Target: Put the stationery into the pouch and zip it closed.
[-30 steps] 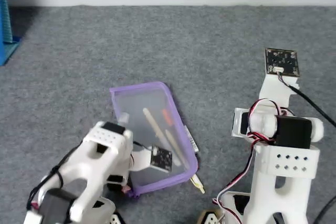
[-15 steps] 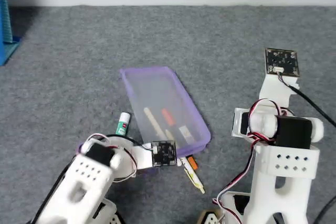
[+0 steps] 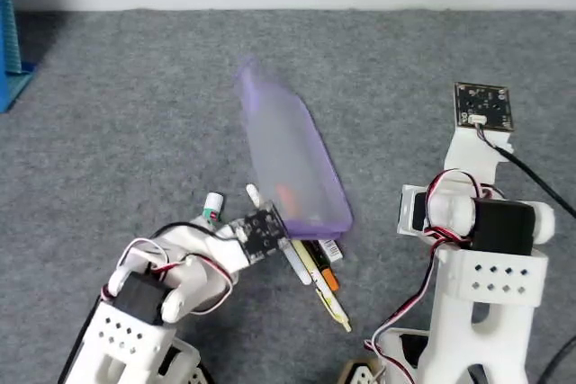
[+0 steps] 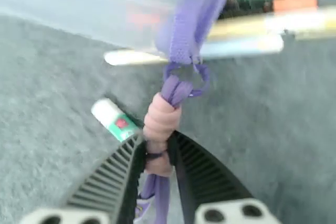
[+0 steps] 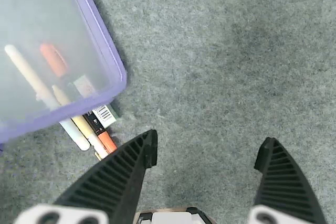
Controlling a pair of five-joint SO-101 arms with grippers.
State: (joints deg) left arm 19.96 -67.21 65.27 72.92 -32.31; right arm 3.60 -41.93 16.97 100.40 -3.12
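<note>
Swung farther away, the translucent purple-trimmed pouch [image 3: 292, 164] partly covers assorted pens [image 3: 317, 274]; left tool [image 4: 157, 148] pinches its purple zip cord [image 4: 173, 90] to drag it; right tool [image 5: 207, 153] gapes empty.

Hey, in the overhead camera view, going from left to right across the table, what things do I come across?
Blue object at the edge → white tube with green label → purple pouch → right arm.
</note>
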